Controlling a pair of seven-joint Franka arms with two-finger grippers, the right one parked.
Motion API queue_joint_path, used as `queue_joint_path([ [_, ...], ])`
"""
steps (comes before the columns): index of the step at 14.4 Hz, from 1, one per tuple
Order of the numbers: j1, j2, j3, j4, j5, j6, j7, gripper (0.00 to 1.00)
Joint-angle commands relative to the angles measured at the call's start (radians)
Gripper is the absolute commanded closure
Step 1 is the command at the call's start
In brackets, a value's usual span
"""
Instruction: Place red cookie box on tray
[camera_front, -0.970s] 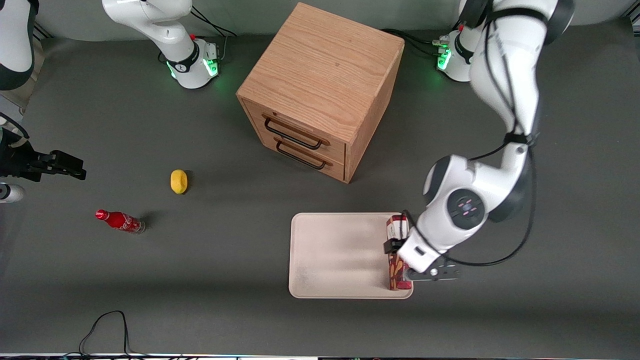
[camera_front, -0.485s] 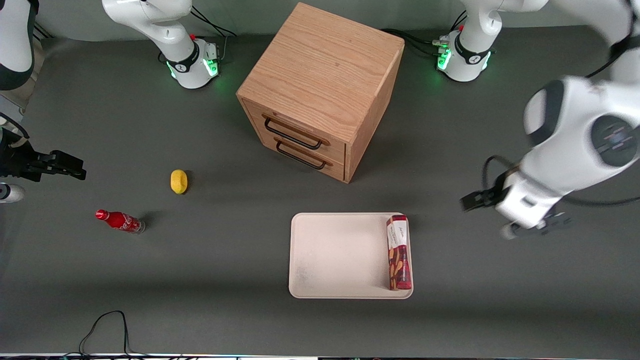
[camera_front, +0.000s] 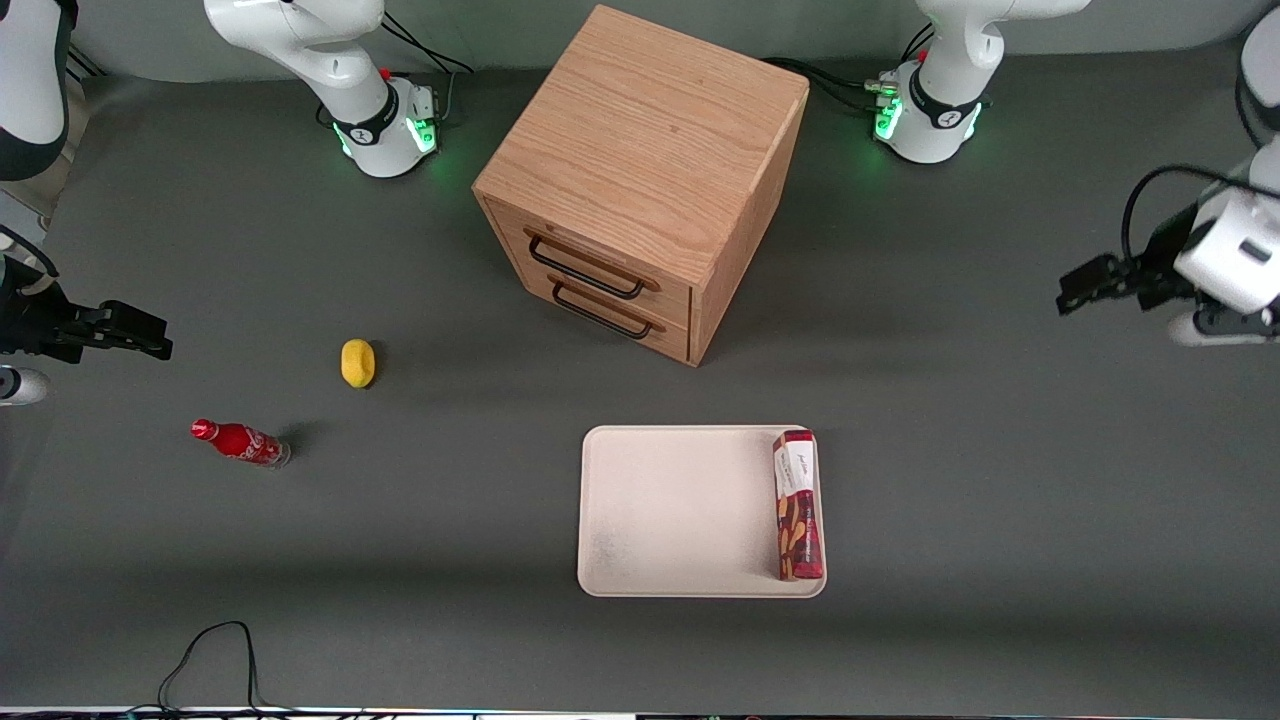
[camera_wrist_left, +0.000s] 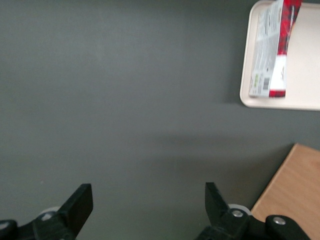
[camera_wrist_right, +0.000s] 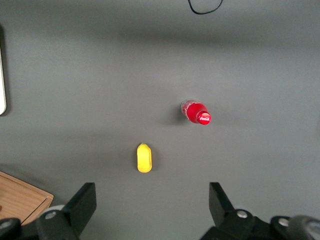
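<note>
Dark grey table (camera_front: 1000, 520); oak two-drawer cabinet (camera_front: 640, 180) standing on it.

A dark red cookie box (camera_front: 798, 505) with a white end and brown stick pictures lies on a cream-white tray (camera_front: 670, 510); nearby are the black-fingered gripper (camera_wrist_left: 145, 205), an oak-grain drawer cabinet (camera_front: 640, 180), a yellow lemon (camera_front: 357, 362) and a red bottle (camera_front: 240, 442) on the grey table (camera_front: 400, 560).

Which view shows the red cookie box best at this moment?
The front view: the whole red cookie box shows, lying on the tray along its edge toward the working arm. The left wrist view cuts off part of it at the frame edge; the right wrist view misses it. The gripper hangs open toward the working arm's end.
</note>
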Motion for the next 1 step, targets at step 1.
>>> queue_joint_path([
  [1,0.008,-0.069,-0.018,-0.049,0.011,-0.026,0.014,0.0],
])
